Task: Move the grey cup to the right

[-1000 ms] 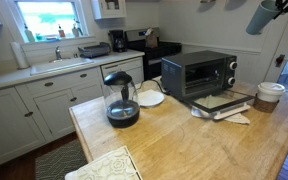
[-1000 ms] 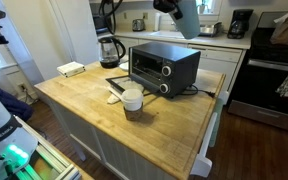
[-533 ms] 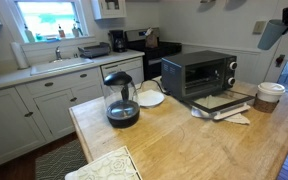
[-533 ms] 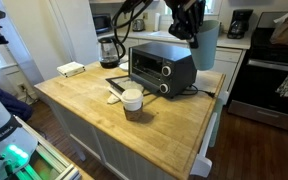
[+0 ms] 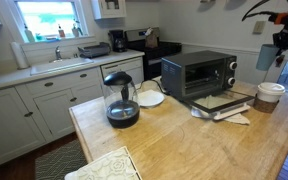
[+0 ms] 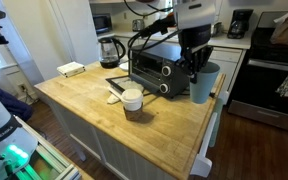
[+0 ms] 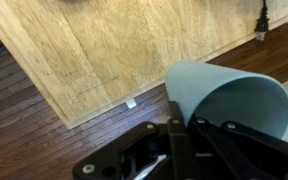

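Wrist view: the gripper (image 7: 184, 130) enters from the lower edge with its jaws closed narrowly on the rim of the grey cup (image 7: 229, 100), one finger (image 7: 174, 128) outside the wall and its partner inside. The cup's open mouth faces the camera. Behind it lie the wooden countertop (image 7: 114, 50), the countertop's edge and a dark plank floor (image 7: 24, 120). A black power cord (image 7: 262, 18) hangs at the upper right corner.

Exterior views: the gripper (image 6: 197, 66) holds the grey cup (image 6: 204, 85) upright by its rim near the edge of the countertop (image 6: 94, 105), just beside the end of the toaster oven (image 6: 162, 65). The cup's base is clear of the wood. In an exterior view the cup (image 5: 267, 57) appears at the picture's right margin below the arm, higher than the white lidded paper cup (image 5: 270, 95).

On the countertop, the paper cup (image 6: 132, 99) stands in front of the toaster oven, well apart from the grey cup. The oven door (image 5: 222, 100) is folded down. A white plate (image 5: 150, 98) lies between the oven and the glass carafe (image 5: 121, 100), which has a black lid and stands near the corner of the countertop. A white patterned block (image 5: 99, 165) lies at the nearest corner in the same view.

Background: white kitchen cabinets (image 5: 44, 105), a sink under a window (image 5: 44, 18), and a coffee maker (image 5: 117, 41).
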### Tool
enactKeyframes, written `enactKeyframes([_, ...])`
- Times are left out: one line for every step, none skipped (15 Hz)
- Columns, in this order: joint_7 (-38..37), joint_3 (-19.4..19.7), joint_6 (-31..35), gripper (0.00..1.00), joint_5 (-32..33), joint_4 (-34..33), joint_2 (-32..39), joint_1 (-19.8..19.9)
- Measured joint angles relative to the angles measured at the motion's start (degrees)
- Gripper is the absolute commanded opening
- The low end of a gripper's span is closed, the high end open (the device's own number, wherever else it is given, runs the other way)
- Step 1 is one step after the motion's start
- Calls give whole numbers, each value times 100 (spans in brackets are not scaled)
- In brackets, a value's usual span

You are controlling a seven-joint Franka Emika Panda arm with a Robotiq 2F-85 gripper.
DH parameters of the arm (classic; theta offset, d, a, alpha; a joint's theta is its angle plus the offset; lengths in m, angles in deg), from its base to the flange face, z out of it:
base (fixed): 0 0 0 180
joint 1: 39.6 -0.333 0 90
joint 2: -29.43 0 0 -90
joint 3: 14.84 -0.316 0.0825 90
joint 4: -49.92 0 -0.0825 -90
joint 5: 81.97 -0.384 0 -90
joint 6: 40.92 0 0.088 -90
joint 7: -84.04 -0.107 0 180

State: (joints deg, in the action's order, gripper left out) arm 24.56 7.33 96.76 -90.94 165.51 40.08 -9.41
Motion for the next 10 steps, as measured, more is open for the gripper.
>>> enactKeyframes([-123,32,2,1,0,-86,194,-82])
enactKeyframes([-246,57,12,1,8,-181,385,-175])
enactKeyframes([-368,73,16,1,22,-279,571,-274])
enactKeyframes([-473,84,17,1,32,-381,747,-377])
enactKeyframes([-580,95,17,1,37,-488,915,-474])
enactKeyframes([-680,112,17,1,51,-596,1078,-560])
enactKeyframes([-781,134,17,1,79,-711,1237,-634])
enactKeyframes([-864,161,17,1,106,-833,1388,-692])
enactKeyframes([-911,185,16,1,117,-948,1523,-730])
enactKeyframes([-937,196,15,1,120,-1053,1648,-748])
